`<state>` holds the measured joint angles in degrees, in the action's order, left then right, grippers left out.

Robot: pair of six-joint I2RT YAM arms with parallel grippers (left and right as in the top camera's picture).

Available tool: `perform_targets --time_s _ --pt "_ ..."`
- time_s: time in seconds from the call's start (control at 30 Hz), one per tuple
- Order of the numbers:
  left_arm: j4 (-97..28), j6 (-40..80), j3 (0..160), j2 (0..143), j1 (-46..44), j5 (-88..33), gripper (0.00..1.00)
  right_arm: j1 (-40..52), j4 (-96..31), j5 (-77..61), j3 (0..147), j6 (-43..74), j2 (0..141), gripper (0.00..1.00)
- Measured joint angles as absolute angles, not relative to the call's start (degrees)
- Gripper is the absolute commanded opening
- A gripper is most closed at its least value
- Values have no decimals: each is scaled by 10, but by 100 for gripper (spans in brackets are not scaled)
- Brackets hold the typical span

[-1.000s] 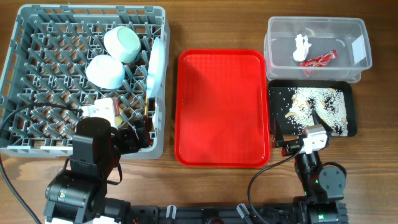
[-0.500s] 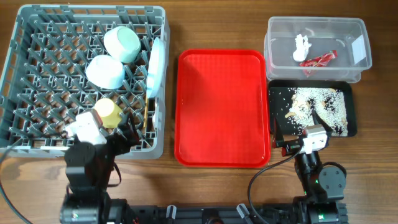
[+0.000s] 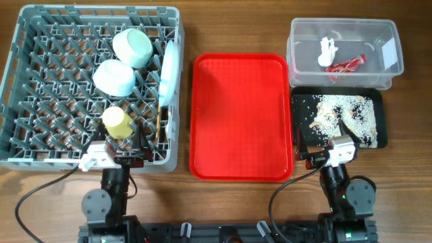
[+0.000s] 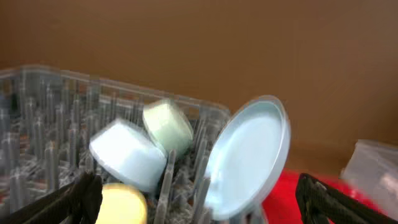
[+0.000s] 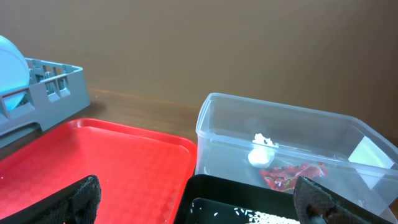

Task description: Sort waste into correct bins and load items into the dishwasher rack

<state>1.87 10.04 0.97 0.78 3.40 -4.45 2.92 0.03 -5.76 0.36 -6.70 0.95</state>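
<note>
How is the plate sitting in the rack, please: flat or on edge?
On edge. Overhead, the plate is a narrow sliver in the rack; the left wrist view shows its face upright.

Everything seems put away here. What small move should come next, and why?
Probably just park: ease the left gripper and right gripper, jaws open, back to rest. The red tray is bare; yellow cup, bowls and plate sit in the rack; wrapper and scrap lie in the clear tub; rice on the black tray.

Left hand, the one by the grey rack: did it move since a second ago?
Yes. The left hand pulled back toward the near edge of the grey rack, uncovering the yellow cup that sits in it.
</note>
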Motion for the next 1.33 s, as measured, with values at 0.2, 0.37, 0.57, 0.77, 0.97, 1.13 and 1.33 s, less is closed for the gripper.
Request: perform_targets --time_s 0.2,0.37,0.57,0.77,0.97,1.13,1.33 --pt "-37 97 5 8 34 -51 100 29 0 -58 4 -67 10 100" --pt "-37 97 5 8 34 -51 100 29 0 -58 4 -67 10 100" --pt "-37 97 6 8 34 -51 100 29 0 -58 4 -67 10 100" --pt "-37 97 6 8 34 -51 100 29 0 -58 4 -67 10 100" --pt "-37 97 5 8 34 -51 100 29 0 -58 4 -67 10 100" --pt "-37 97 6 8 34 -51 100 29 0 -58 4 -67 10 100" --pt "-37 97 5 8 34 -51 100 29 0 -58 4 -67 10 100"
